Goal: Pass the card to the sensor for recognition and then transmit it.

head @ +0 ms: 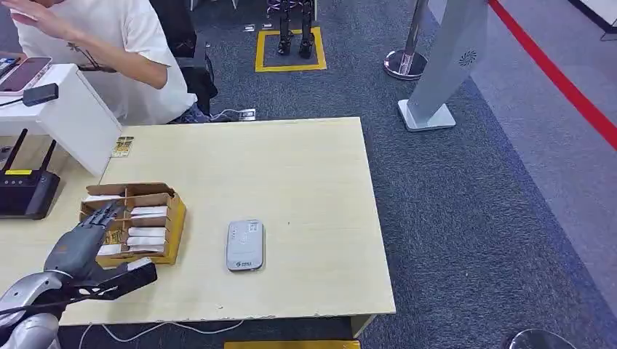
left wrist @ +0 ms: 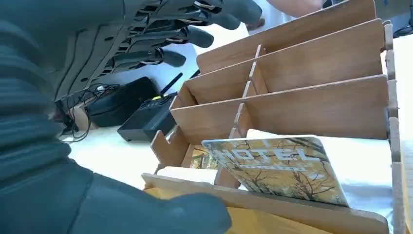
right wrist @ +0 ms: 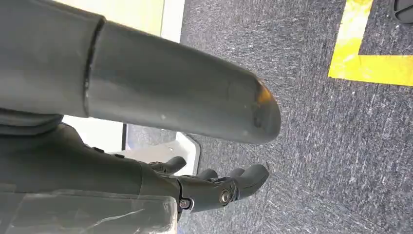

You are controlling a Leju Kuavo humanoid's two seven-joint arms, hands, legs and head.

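Left hand [head: 81, 236] open, fingers spread over the wooden card box [head: 169, 218], holding nothing. Hotel card [left wrist: 282, 165] stands in the slot just below its fingers. Sensor [head: 244, 244] on desk [head: 291, 174], just to the right of the box. Right hand [right wrist: 214, 187] empty (fingers loosely curled, over carpet).

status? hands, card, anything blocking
Left hand open over card box, holding nothing. Right hand hanging, empty. Hotel card in its slot. Sensor unobstructed.
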